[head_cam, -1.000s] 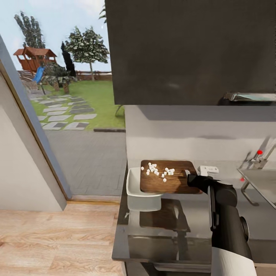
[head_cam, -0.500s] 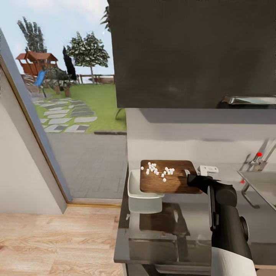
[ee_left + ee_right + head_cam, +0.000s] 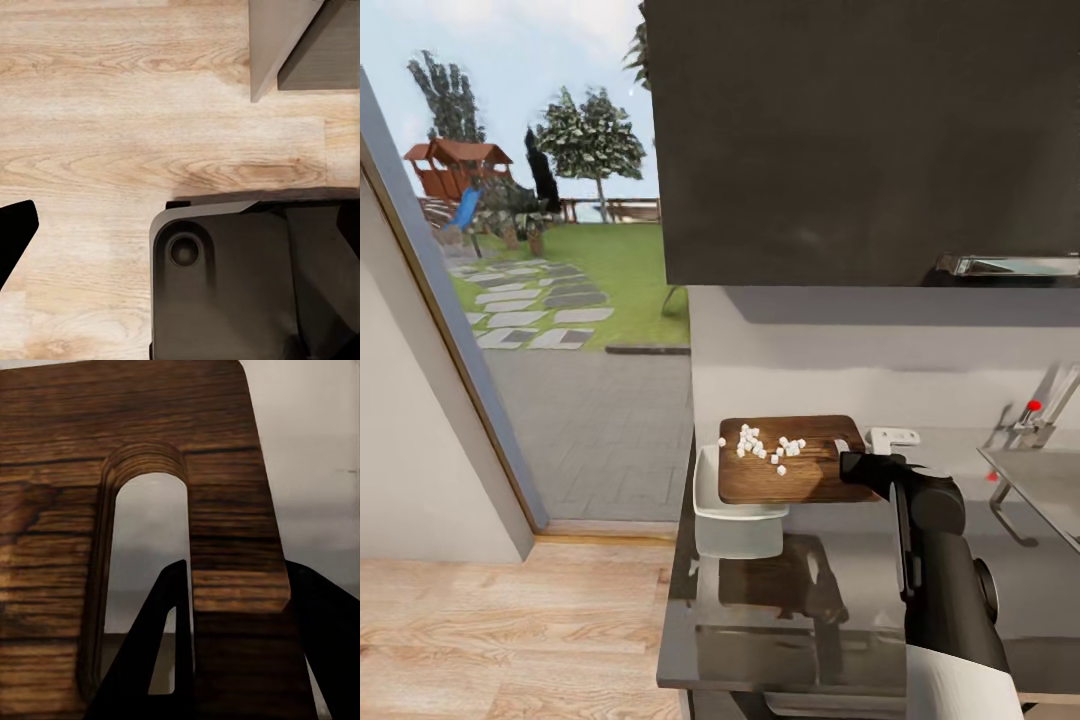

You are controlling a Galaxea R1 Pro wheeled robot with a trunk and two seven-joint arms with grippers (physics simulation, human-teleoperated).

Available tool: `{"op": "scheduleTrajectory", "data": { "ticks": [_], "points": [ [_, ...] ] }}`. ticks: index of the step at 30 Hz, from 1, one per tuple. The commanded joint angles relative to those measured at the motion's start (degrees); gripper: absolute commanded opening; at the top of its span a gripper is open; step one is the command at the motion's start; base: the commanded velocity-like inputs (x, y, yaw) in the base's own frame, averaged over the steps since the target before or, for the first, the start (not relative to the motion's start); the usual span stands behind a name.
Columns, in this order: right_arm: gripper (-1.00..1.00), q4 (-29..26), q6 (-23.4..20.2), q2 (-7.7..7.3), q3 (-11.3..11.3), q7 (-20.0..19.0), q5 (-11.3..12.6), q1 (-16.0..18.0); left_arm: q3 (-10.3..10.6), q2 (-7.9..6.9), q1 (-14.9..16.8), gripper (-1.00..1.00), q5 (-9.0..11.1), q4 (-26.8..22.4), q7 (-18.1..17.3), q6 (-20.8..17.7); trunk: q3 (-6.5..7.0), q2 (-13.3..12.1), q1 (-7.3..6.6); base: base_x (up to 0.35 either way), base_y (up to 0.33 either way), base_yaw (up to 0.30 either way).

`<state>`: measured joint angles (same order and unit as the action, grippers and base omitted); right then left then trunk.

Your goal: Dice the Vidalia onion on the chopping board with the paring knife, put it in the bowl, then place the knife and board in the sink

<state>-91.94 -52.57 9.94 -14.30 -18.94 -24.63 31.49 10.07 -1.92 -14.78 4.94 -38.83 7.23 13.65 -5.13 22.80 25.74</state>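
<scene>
Outside the tall window we see lawn, trees and a play hut; nearer, the grey worktop runs under a dark wall cupboard to the sink at its right end.

Our right gripper holds the chopping board by its handle end. In the right wrist view one finger passes through the oblong slot and the other sits outside the board's edge, so the fingers are pinching the wooden strip between them. The board is lifted off the worktop, its far end over the white bowl at the worktop's left edge.

Compared with 1 second ago, the board has shifted a little left and up, and the onion pieces have only moved with it. We judge that a tilt to pour is beginning, though the slope is too slight to be sure of.

About 15 white cubes lie in 2 loose clusters on the board's left half. What shows of the bowl's inside looks bare, so we think no onion has gone in yet; the board covers much of it.

Our left wrist view looks down on wooden floor and the robot's dark base; whether the left fingers are spread or together we cannot tell.
</scene>
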Motion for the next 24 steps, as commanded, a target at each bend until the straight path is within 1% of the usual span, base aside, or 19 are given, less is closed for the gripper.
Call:
{"op": "scheduleTrajectory", "data": {
  "ticks": [1, 9, 15, 19, 22, 23, 24],
  "points": [
    [-1.00, -0.1, -0.2, 0.06, -0.2, -0.6, -0.6, 0.1, 0.5, -0.10, 0.0, 1.00, 0.5, -0.1, 0.5, 0.1, -0.11, 0.1, 0.04, 0.000, 0.000, 0.000],
    [-1.00, -0.1, -0.4, 0.05, -0.3, -0.3, -0.7, 0.1, 0.5, -0.10, 0.0, 1.00, 0.5, -0.3, 0.5, 0.1, -0.11, 0.1, 0.04, 0.000, 0.000, 0.000],
    [-1.00, -0.1, -0.5, -0.23, -0.1, 3.7, -0.6, 0.1, 0.5, -0.10, 0.0, 1.00, 0.5, -0.4, 0.5, 0.2, -0.11, 0.1, 0.04, 0.014, -0.004, 0.000],
    [-1.00, -0.1, -0.6, -0.27, 1.3, 4.5, -0.6, 0.1, 0.5, -0.10, 0.0, 1.00, 0.5, -0.5, 0.5, 0.1, -0.11, 0.1, 0.04, 0.006, -0.003, 0.000],
    [-1.00, -0.1, -0.8, -0.24, 3.2, 5.2, -0.6, 0.1, 0.5, -0.10, 0.0, 1.00, 0.5, -0.5, 0.5, 0.1, -0.11, 0.1, 0.04, 0.001, 0.000, 0.000],
    [-1.00, -0.1, -0.8, -0.21, 4.1, 5.9, -0.6, 0.1, 0.5, -0.10, 0.0, 1.00, 0.5, -0.5, 0.5, 0.1, -0.11, 0.1, 0.04, 0.000, 0.000, 0.000],
    [-1.00, -0.1, -0.8, -0.20, 4.6, 6.4, -0.6, 0.1, 0.5, -0.10, 0.0, 1.00, 0.5, -0.5, 0.5, 0.2, -0.11, 0.1, 0.04, 0.000, 0.000, 0.000]
  ]
}}
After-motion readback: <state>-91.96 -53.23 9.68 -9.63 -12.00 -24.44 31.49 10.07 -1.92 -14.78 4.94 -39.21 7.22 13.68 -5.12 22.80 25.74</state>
